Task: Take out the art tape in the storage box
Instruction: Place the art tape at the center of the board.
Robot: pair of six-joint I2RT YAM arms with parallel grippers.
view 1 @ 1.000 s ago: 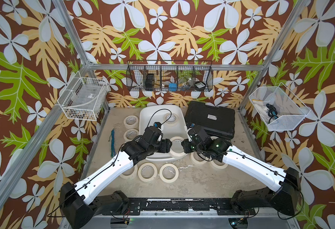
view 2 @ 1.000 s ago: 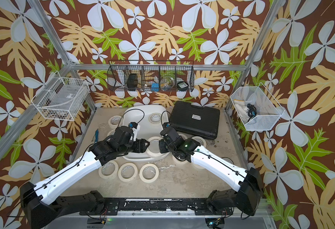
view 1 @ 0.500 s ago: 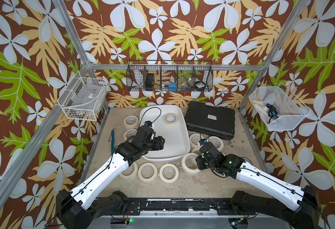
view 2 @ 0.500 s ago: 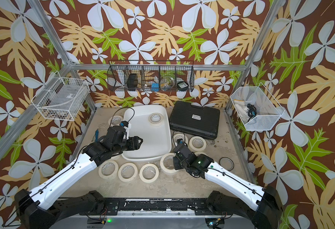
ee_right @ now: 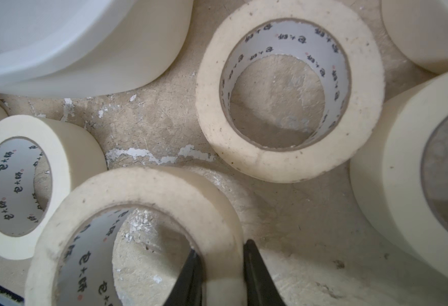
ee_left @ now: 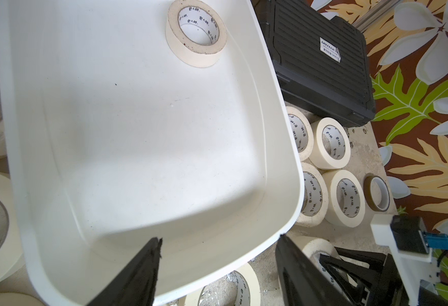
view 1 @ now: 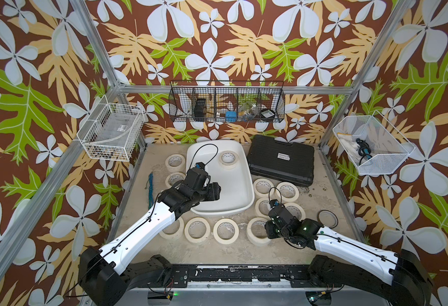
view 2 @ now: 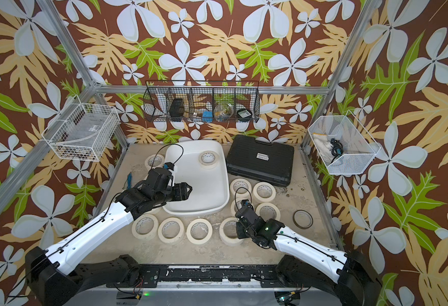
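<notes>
The right claw (ee_right: 219,254) clamps the papery wall of a cream masking-tape ring (ee_right: 138,185) on the scuffed beige surface (ee_right: 284,212). The left claw (ee_left: 220,237) gapes over the smooth white plastic tub (ee_left: 138,119).

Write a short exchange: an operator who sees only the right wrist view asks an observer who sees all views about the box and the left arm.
Operator: My right gripper pinches a table roll. Any tape in the box?
Observer: One roll lies flat in the far corner nearest the case.
Operator: And the left gripper?
Observer: It hangs open over the box, holding nothing.
</notes>
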